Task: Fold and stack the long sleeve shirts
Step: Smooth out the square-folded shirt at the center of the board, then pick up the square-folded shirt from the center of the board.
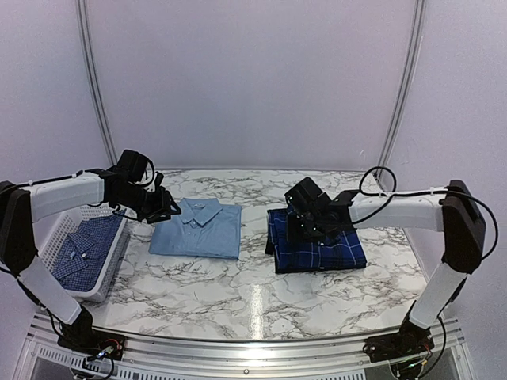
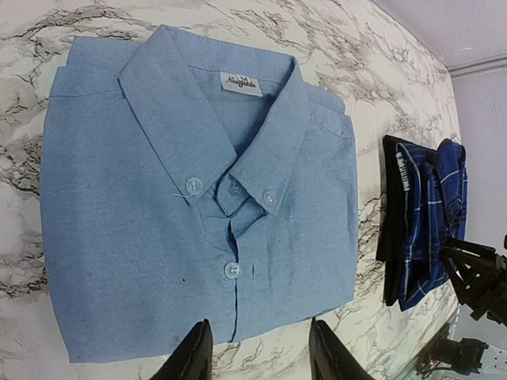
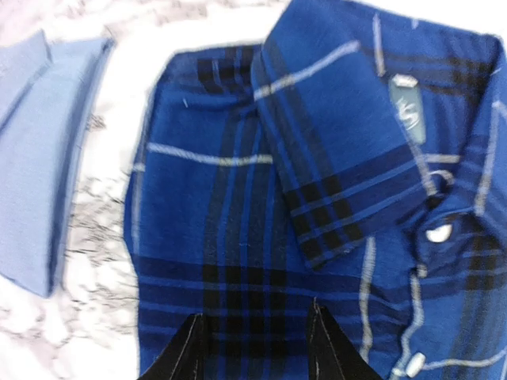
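Observation:
A plain light blue long sleeve shirt (image 1: 196,228) (image 2: 182,198) lies folded, collar up, at the table's left centre. My left gripper (image 1: 162,207) (image 2: 260,336) hovers open at its left edge, over bare marble beside the hem, with nothing between the fingers. To the right lies a folded dark navy plaid shirt (image 1: 317,241) (image 3: 261,206). Above its left part my right gripper (image 1: 305,226) (image 3: 255,321) stands open, the cloth flat below it. A small blue-and-white check shirt (image 1: 83,245) rests in the basket at far left.
A white slatted basket (image 1: 111,269) stands tilted at the table's left edge. A strip of marble tabletop (image 1: 253,229) separates the two folded shirts. A metal rail (image 1: 238,348) runs along the near edge, and walls close the back and sides.

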Motion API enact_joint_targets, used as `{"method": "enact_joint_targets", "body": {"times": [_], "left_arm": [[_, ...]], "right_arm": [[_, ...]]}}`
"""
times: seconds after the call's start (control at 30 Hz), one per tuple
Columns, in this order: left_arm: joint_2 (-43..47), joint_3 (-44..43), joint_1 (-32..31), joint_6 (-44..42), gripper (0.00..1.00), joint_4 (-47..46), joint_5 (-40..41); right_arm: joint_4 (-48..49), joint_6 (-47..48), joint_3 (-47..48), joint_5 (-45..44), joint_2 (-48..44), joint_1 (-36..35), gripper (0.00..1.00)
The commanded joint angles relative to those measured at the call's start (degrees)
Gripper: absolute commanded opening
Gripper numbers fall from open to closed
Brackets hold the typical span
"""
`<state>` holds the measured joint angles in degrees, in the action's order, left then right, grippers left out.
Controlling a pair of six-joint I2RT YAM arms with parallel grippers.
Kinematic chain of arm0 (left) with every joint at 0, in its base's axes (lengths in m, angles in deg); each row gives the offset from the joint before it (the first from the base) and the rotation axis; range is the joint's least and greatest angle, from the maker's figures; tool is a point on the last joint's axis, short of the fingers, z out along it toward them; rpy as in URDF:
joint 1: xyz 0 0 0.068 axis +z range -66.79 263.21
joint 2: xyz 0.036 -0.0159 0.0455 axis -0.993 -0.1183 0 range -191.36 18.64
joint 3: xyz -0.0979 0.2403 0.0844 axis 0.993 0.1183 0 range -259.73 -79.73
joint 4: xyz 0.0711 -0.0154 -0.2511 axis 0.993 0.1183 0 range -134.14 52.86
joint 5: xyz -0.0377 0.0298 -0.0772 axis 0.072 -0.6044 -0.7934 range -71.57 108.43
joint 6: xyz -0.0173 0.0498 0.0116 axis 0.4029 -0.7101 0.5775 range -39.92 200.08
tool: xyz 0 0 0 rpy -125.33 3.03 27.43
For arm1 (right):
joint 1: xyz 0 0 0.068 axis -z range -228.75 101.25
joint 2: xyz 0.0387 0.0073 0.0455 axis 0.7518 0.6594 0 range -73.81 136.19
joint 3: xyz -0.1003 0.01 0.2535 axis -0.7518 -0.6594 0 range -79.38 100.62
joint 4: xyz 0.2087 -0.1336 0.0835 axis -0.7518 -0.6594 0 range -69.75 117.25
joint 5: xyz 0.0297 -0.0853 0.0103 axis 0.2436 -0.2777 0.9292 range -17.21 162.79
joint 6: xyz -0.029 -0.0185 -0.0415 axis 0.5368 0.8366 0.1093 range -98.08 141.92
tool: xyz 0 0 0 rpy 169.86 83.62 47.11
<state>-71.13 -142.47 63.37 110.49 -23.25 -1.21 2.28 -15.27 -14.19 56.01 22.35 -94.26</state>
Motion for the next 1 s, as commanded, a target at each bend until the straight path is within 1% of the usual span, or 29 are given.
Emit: {"method": "enact_joint_targets", "body": {"times": [0.0, 0.2, 0.3, 0.4, 0.57, 0.73, 0.83, 0.97], "left_arm": [[0.36, 1.05, 0.02, -0.44, 0.44, -0.32, 1.72], [1.56, 2.79, 1.37, -0.79, 0.45, -0.23, 5.01], [1.72, 3.15, 2.25, -0.95, 0.47, -0.23, 6.96], [0.87, 2.33, 3.24, -1.2, 0.5, -0.18, 9.49], [-3.12, -0.79, 4.12, -1.47, 0.52, -0.3, 13.45], [-7.2, -3.16, 4.02, -1.8, 0.53, -0.4, 15.87], [-9.13, -4.24, 4.02, -2.13, 0.53, -0.47, 17.3], [-11.23, -4.83, 3.87, -3.21, 0.54, -0.43, 19.04]], "right_arm": [[-1.78, 1.71, 2.29, -0.27, 5.52, -1.95, 0.4], [-4.11, 2.05, 7.49, 1.44, 11.49, -5.89, 0.42], [-4.3, 2.36, 9.98, 1.73, 11.12, -6.23, 0.43], [-1.61, 4.11, 12.96, 2.86, 10.76, -6.23, 0.48], [-0.84, 6.16, 23.4, 6.77, 17.91, -6.16, 0.52], [2.82, 6.96, 29.79, 11.69, 24.72, -4.49, 0.55], [5.38, 6.65, 31.05, 15.2, 27.74, -2.95, 0.56], [7.02, 6.6, 32.44, 17.54, 30.82, -1.37, 0.59]]}}
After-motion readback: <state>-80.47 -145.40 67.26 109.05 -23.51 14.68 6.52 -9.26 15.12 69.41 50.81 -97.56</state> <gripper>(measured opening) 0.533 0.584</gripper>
